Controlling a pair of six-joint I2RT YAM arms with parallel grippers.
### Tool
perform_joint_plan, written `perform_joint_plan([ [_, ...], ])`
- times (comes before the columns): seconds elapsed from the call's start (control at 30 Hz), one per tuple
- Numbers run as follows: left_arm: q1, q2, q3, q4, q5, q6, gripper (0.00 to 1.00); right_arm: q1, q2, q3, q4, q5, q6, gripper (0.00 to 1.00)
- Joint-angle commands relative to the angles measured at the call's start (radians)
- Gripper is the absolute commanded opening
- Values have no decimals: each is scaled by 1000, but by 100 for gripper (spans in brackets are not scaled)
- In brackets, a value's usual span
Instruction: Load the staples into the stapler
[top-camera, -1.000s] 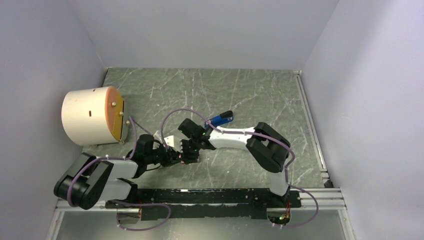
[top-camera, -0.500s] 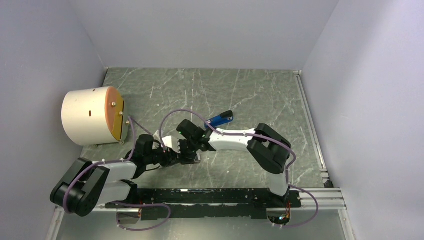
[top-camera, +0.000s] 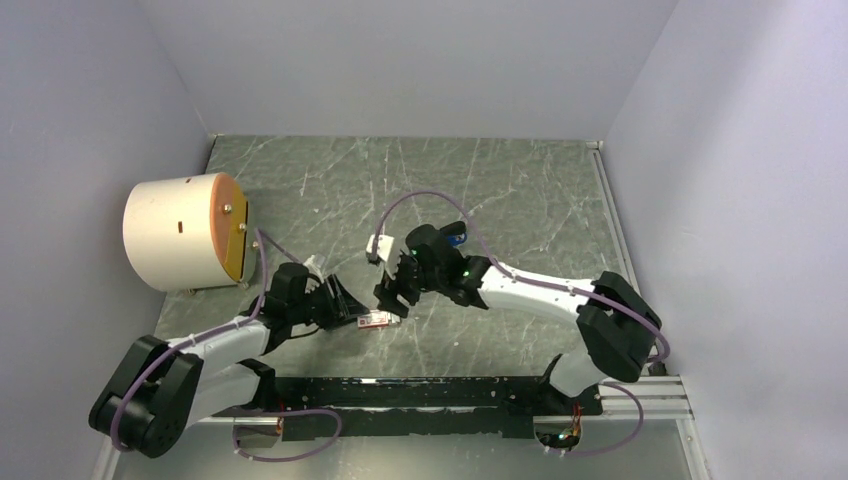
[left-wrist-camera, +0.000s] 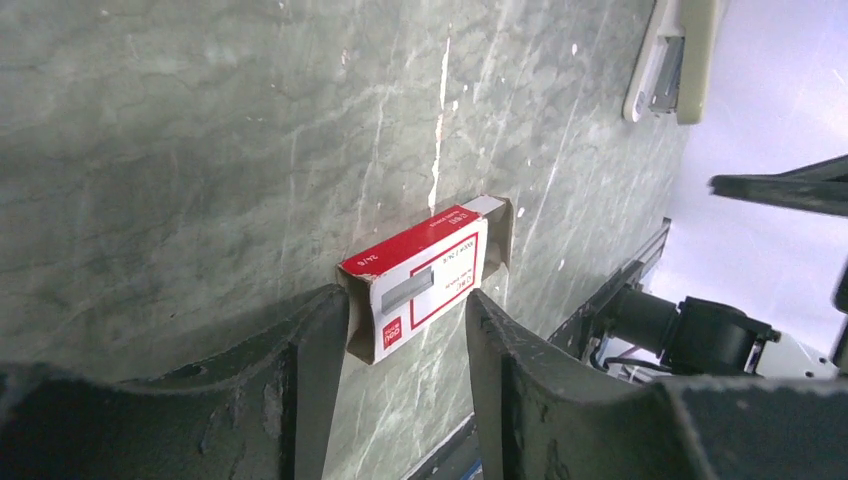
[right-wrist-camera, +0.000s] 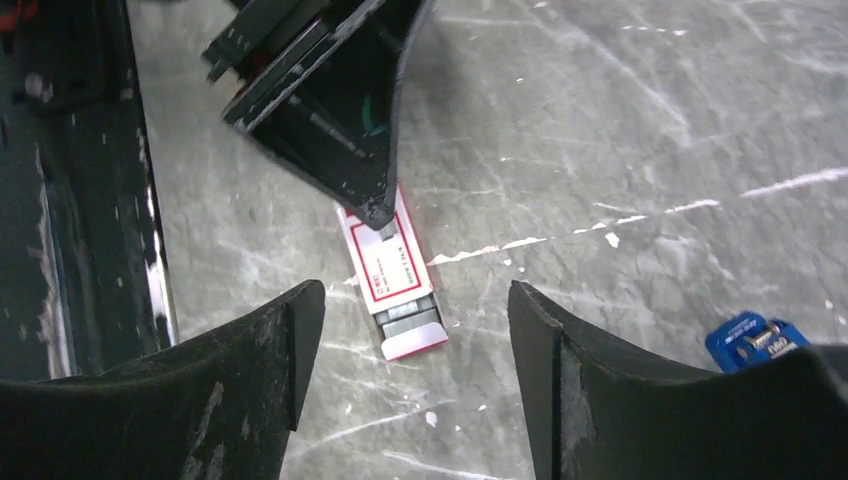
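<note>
The small red box with a white label (right-wrist-camera: 385, 262) lies flat on the marble table (top-camera: 500, 190). The grey staples (right-wrist-camera: 408, 322) show at its open end, beside a folded-out flap. My left gripper (left-wrist-camera: 408, 305) is open, and the box (left-wrist-camera: 425, 280) sits loosely between its fingertips with a gap on one side. The right gripper (right-wrist-camera: 415, 310) hangs wide open above the staples end and holds nothing. In the top view the box (top-camera: 375, 320) lies between the left gripper (top-camera: 345, 305) and the right gripper (top-camera: 393, 297). The blue stapler (right-wrist-camera: 750, 340) lies behind the right wrist, partly hidden (top-camera: 456, 238).
A cream cylinder with an orange face (top-camera: 185, 232) stands at the left wall. A black rail (top-camera: 400, 390) runs along the near edge by the arm bases. A pale bar-like part (left-wrist-camera: 665, 60) shows at the top right of the left wrist view.
My left gripper has opened and let go of the box, which now rests on the table. The right gripper has opened wider and risen, away from the box.
</note>
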Motion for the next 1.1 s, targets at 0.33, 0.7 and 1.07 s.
perform_joint_plan([
  [0.33,-1,-143,102,-328,-134,106,54,27,112,263,-495,583,765,71],
  [0.7,-1,-49,126,-276,-59,133,36,157,239,339,-563,657,830,69],
  [1.07,-1,-21,117,-235,-30,134,35,177,302,350,-593,685,886,37],
])
